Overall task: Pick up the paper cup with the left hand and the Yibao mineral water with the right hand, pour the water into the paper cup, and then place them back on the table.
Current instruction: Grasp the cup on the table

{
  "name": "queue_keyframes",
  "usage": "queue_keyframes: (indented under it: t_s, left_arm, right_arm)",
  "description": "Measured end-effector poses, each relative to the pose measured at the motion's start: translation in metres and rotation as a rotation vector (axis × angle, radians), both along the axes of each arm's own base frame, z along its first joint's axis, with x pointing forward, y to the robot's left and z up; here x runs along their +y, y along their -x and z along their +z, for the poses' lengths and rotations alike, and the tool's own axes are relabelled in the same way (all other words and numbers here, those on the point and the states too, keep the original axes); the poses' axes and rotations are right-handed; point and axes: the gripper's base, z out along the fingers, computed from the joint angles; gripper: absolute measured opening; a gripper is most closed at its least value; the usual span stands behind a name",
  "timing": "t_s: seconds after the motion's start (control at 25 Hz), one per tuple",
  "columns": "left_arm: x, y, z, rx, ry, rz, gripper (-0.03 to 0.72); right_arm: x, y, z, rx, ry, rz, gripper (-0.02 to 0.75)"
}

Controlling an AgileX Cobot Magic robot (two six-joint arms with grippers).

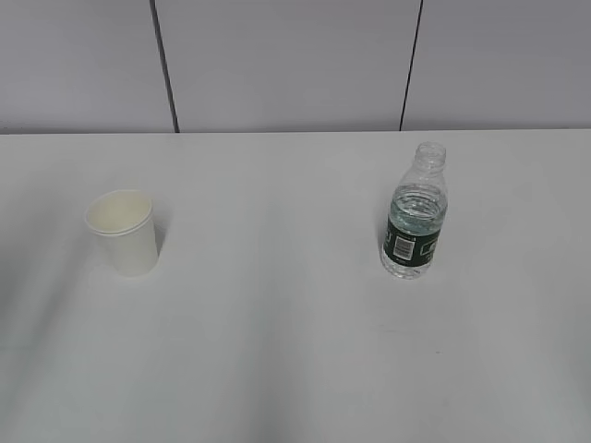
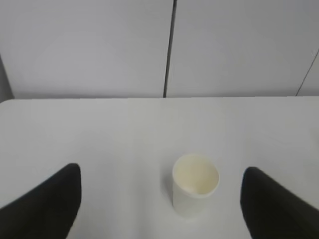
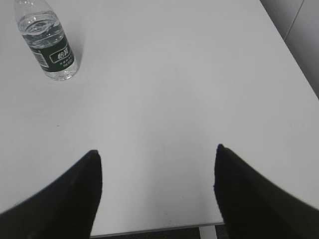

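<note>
- One paper cup (image 1: 122, 233), one Yibao mineral water bottle (image 1: 415, 214), and that's the full count on the white counter (image 1: 277, 351).
- The cup stands upright toward the counter's left edge, mouth up, cream inside showing, plain white wall with no print.
- The bottle stands upright too, long axis vertical, open neck on top with no cap, well apart from the cup, toward the right edge.
- Dark green label with white print wraps the bottle; all but the large brand characters are too small to read in any view.
- Left gripper (image 2: 159, 199): fingers (image 2: 45, 204) spread wide, released, the cup (image 2: 194, 191) still beyond them and untouched.
- Right gripper (image 3: 157, 191): released as well, hanging over the near edge, the bottle (image 3: 50, 47) off toward the far left.
</note>
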Motion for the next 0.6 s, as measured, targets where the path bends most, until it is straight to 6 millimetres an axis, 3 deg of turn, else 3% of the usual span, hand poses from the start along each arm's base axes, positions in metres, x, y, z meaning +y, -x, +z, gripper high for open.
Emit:
queue_keyframes:
  t_s: [0.2,0.32,0.6]
  left_arm:
    - [-0.018,-0.04,-0.017,0.002,-0.004,-0.077,0.587]
    - [-0.025,-0.052,-0.038,-0.008,0.007,-0.095,0.585]
    - [-0.025,-0.049,-0.094,0.014,0.027,-0.096,0.584]
  right_arm:
    - [0.0,0.0,0.0,0.0,0.0,0.0,0.517]
    - [0.0,0.0,0.0,0.0,0.0,0.0,0.517]
    - [0.0,0.0,0.0,0.0,0.0,0.0,0.517]
